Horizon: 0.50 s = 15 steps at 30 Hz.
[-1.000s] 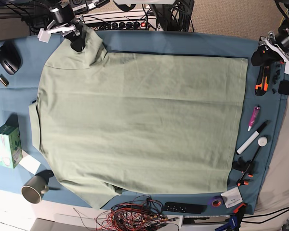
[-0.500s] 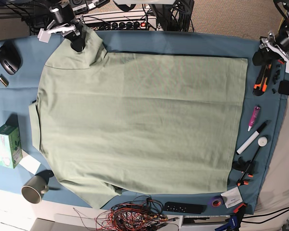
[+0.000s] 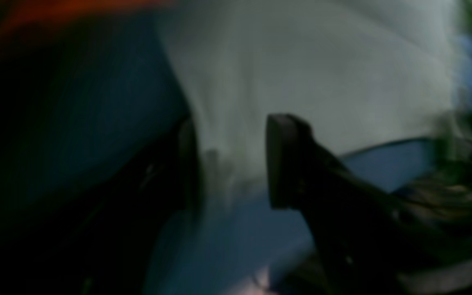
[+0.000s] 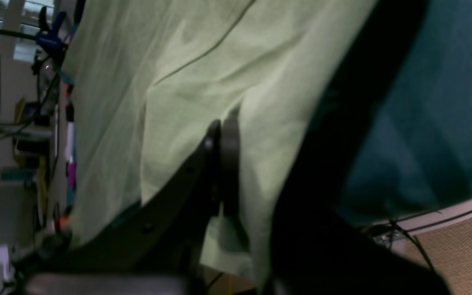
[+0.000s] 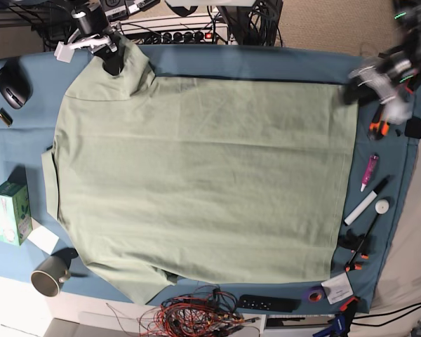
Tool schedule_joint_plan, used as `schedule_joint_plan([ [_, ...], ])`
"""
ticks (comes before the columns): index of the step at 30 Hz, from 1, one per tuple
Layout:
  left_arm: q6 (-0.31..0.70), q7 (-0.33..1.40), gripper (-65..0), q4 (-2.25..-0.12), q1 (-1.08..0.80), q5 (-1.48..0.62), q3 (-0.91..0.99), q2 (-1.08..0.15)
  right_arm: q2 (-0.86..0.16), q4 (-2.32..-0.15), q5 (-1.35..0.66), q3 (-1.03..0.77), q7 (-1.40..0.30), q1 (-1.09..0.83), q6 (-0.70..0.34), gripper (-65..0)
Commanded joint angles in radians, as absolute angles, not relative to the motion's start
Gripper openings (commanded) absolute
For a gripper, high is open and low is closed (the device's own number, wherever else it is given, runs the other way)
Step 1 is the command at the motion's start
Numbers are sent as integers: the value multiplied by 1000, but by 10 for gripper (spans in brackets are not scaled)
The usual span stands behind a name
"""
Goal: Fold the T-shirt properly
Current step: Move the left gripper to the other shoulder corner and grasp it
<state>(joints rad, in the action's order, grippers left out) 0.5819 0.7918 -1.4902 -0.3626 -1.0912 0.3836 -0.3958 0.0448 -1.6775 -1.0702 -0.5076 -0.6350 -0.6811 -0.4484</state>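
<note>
The pale sage-green T-shirt [image 5: 203, 182] lies spread flat on the teal table cloth [image 5: 266, 62]. My right gripper [image 5: 113, 67] is at the shirt's far left corner, shut on a raised bunch of the fabric. In the right wrist view the fingers [image 4: 221, 127] are pressed together on the green cloth [image 4: 170, 82]. My left gripper [image 5: 356, 90], blurred by motion, is at the shirt's far right corner. In the left wrist view it [image 3: 232, 159] is open, with the shirt's pale edge [image 3: 301, 61] between and beyond the fingers.
A black mouse [image 5: 12, 83], a green box [image 5: 10, 213] and a mug [image 5: 50, 275] sit left of the shirt. Red wires [image 5: 196, 312] and a remote [image 5: 269, 303] lie at the front edge. Pens [image 5: 368, 200], an orange tool [image 5: 380, 121] and clamps [image 5: 354, 246] lie along the right.
My left arm has moved from the far right table corner toward the shirt's far right corner. The right gripper and the shirt have stayed put.
</note>
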Motion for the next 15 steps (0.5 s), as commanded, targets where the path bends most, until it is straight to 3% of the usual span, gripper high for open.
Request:
schedule_joint_plan([
  [1,558,854,-378,-1483,-397,-1044,385,-410,39,-1680,-1027,-506,-669,-696,-429,-650],
  [15,558,858,-380,-1483,-393,-1022,379,-411,39,-1680,-1027,-506,-669,-696,-429,-650],
])
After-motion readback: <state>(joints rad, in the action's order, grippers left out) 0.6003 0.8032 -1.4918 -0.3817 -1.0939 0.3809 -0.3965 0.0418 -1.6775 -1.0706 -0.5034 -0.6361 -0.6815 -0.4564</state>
